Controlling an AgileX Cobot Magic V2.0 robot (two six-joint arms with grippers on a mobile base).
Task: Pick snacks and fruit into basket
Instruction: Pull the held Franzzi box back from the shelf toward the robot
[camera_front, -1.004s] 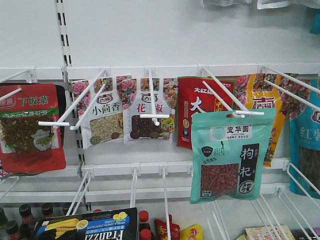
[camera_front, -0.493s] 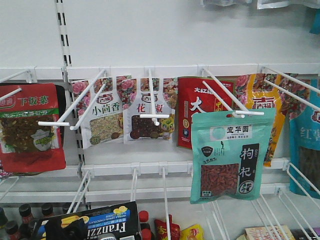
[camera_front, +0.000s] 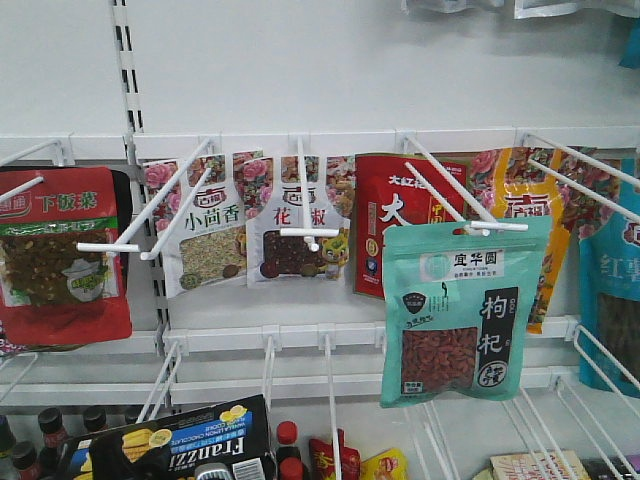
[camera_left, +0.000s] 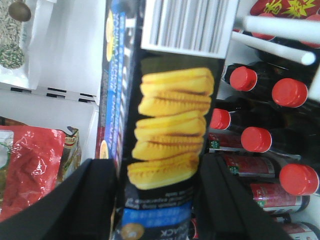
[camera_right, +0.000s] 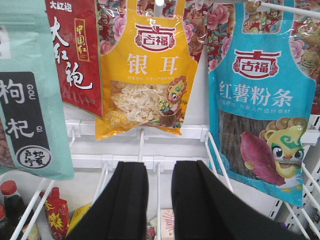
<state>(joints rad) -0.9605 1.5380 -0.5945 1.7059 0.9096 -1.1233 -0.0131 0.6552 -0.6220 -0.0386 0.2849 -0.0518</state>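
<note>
White shelving (camera_front: 350, 70) strung with wire pegs (camera_front: 310, 232) backs the front view. Low in the left of that frame sits the box (camera_front: 185, 448). It is tilted, its right end higher than its left, with its lettering upside down and its lower edge cut off by the frame.

In the left wrist view the box (camera_left: 167, 125) runs up the middle of the picture. The biscuit picture faces the camera and a barcode (camera_left: 187, 25) is at the top. The left gripper (camera_left: 157, 200) is clamped on the box, with a black finger (camera_left: 85, 200) pressed against each long side near the lower end. Red-capped bottles (camera_left: 260, 140) stand just beside the box on the right of that frame, and a red packet (camera_left: 27, 170) lies at lower left.

The teal pouch (camera_front: 465, 310) hangs from a peg right of centre in the front view, well apart from the box.

The right gripper (camera_right: 160, 195) sits at the bottom of its wrist view. Its fingers are a narrow gap apart and hold nothing. Above it hangs a yellow pouch (camera_right: 147, 85), with a blue pouch (camera_right: 262, 100) to the right. The teal pouch (camera_right: 25, 100) is at the left edge.
</note>
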